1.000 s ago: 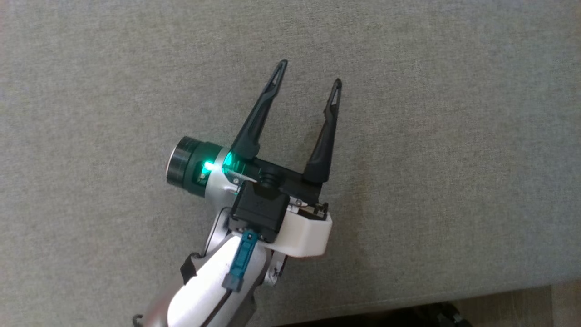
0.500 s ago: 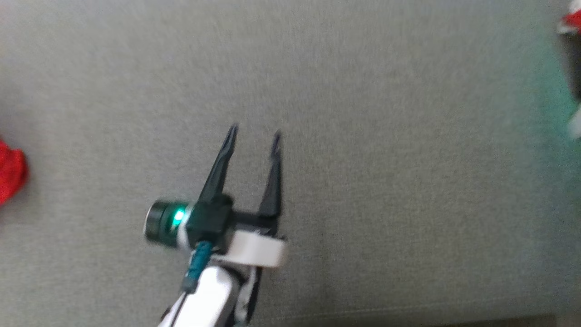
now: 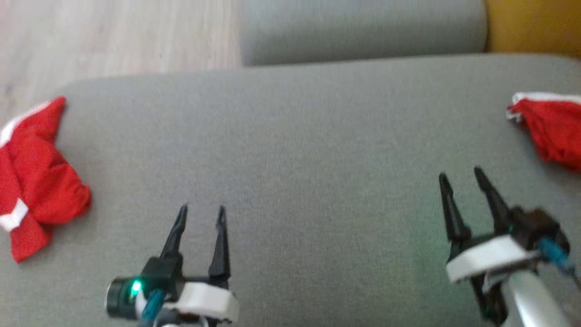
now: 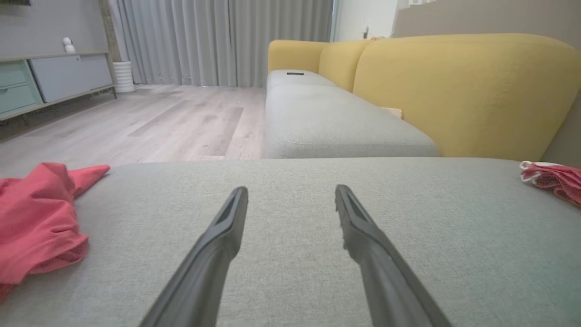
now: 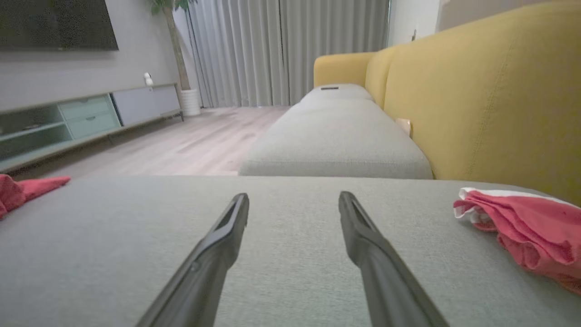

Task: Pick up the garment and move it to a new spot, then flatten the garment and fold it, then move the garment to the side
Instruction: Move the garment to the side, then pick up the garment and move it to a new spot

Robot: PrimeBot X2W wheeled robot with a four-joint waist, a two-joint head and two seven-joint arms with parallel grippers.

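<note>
- Holding the left gripper point(image 3: 202, 207) low over a grey cushion point(image 3: 317, 136), fingers released, spread and empty.
- Poising the right gripper point(image 3: 460, 172) over the same cushion, fingers likewise released, grasping nothing.
- Showing the left garment point(image 3: 32, 177), red with white trim, crumpled at the cushion's left edge, well apart from the left gripper.
- Showing the right garment point(image 3: 551, 131), red with a white hem, bunched at the cushion's right edge, near the right gripper but not touching.
- Framing pale wood floor point(image 3: 113, 36) beyond, yellow backrest point(image 4: 454, 91) to the right.
</note>
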